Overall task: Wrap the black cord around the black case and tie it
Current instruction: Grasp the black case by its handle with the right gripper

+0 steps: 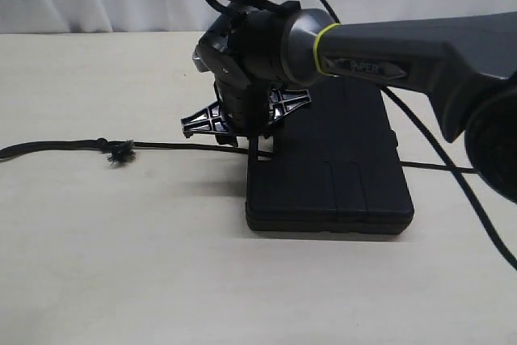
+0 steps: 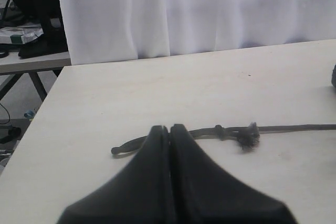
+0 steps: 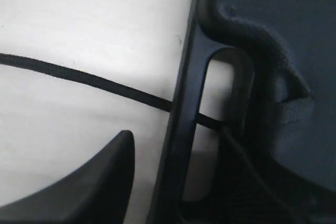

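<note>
In the exterior view, the black case (image 1: 331, 175) lies flat just right of centre. The black cord (image 1: 65, 148) runs in from the left edge of the frame, past its frayed tuft (image 1: 121, 152), to the case's left side. A short length shows again at the right of the case, so it seems to pass beneath or through it. Your right gripper (image 1: 246, 131) reaches in from the right and hangs over that left side with its jaws spread apart.

In the left wrist view, your left gripper (image 2: 170, 132) has its fingers pressed together on nothing and hovers over the table (image 2: 157, 93). The cord's loose end (image 2: 116, 150) lies just beyond the fingertips, with the tuft further along.

In the right wrist view, the cord (image 3: 89, 80) slips under the handle bar (image 3: 184, 114) and into the slot. One finger (image 3: 100, 182) sits on the outer side of the bar. The other is lost in the dark against the case, so you cannot tell whether it touches the cord.

My reading is that the wrap has barely started, since no turn crosses the top of the case. Your next move calls for a firm pinch on the case's handle bar. Your left gripper must first open, then take the loose end.
</note>
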{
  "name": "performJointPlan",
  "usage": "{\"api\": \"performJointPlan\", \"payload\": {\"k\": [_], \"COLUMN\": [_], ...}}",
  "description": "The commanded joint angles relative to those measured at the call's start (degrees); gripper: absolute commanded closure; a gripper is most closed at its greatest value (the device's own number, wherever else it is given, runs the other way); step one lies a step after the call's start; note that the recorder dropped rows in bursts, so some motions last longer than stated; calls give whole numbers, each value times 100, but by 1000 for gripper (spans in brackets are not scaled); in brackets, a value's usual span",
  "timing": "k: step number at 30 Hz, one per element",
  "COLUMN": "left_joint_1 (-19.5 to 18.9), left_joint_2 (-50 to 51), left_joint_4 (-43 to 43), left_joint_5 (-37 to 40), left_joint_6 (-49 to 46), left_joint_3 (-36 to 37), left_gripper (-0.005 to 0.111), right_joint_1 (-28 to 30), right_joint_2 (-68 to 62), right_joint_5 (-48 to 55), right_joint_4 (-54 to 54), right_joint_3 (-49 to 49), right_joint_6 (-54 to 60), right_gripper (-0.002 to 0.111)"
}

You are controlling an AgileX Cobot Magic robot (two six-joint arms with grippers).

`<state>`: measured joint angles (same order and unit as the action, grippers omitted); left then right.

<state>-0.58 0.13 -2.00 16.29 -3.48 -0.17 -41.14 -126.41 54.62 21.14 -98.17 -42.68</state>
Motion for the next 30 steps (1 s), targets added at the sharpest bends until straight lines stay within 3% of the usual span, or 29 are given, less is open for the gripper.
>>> {"api": "performJointPlan", "payload": {"k": [1,19,30], "left_joint_1": [36,36,36], "left_joint_2": [-13,-13,-13], "left_joint_4": [-27,-27,-27], "left_joint_5": [-30,-30,-30], "left_joint_6": [-14,-14,-14], "left_joint_3": [17,17,17], "left_gripper": [107,107,107], "right_joint_1": [34,46,46], "right_joint_2": [-51,-182,-453], "right_joint_5": [-317,130,-211], "right_joint_4": [-101,406,182], "right_joint_3": [-45,-45,-45], "right_joint_6": [-19,-191,-107], "right_gripper": [61,63,63]}}
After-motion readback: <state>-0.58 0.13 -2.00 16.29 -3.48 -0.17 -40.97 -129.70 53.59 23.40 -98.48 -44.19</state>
